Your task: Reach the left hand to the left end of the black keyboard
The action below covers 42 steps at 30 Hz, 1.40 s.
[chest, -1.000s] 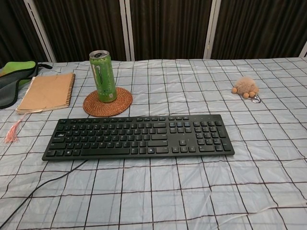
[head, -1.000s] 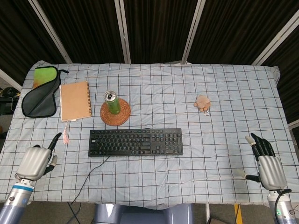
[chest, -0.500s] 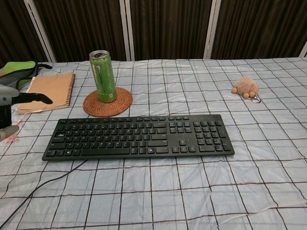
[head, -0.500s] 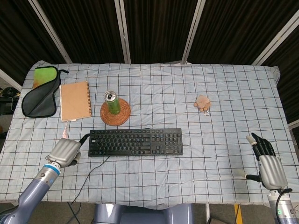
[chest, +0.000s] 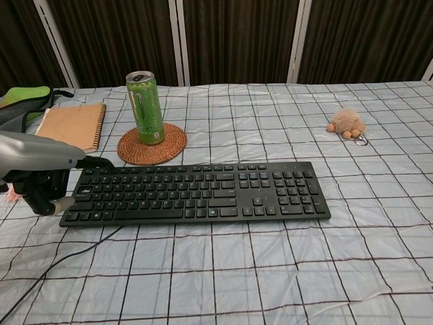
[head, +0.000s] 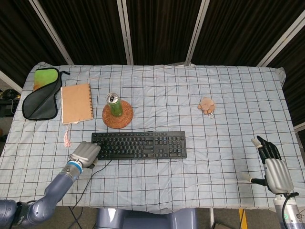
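The black keyboard (head: 139,144) (chest: 196,192) lies flat near the front middle of the checked tablecloth. My left hand (head: 86,152) (chest: 42,177) is at the keyboard's left end, its fingers reaching over the end keys, and it holds nothing. Whether the fingers press on the keys I cannot tell. My right hand (head: 272,163) rests far off at the table's front right corner, fingers spread and empty; the chest view does not show it.
A green can (head: 114,104) (chest: 145,107) stands on a woven coaster (head: 117,115) just behind the keyboard's left half. A tan notebook (head: 76,102) and a grey-green pouch (head: 42,93) lie at the back left. A small plush keychain (head: 207,105) sits right of centre. The keyboard's cable (head: 86,190) runs off the front edge.
My left hand has travelled right from the table's front left corner to the keyboard's left end. The right hand has not moved.
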Tool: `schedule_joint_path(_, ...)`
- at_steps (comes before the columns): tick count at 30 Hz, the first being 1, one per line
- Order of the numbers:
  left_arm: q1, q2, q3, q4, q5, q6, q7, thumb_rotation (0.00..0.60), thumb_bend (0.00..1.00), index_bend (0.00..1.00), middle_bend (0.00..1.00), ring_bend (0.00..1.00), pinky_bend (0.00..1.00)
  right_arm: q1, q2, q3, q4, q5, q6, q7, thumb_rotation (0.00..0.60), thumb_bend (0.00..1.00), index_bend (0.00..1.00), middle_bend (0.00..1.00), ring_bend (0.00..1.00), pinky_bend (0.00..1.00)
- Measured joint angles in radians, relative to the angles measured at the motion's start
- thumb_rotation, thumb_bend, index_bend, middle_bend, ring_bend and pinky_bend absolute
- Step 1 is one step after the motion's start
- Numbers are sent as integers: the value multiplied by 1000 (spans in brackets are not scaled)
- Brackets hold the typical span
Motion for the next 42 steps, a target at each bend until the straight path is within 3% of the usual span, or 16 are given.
schedule_joint_path(12, -97, -75, 65, 51, -90, 45, -12, 600, 548, 0, 929, 785, 556, 0, 1, 1, 1, 0, -1, 5, 600, 39, 62, 0, 0, 0)
schedule_joint_path(42, -167, -105, 155, 96, -96, 51, -98, 600, 548, 0, 926, 775, 553, -1, -2, 4, 0, 1, 4, 4, 600, 39, 62, 0, 0, 0)
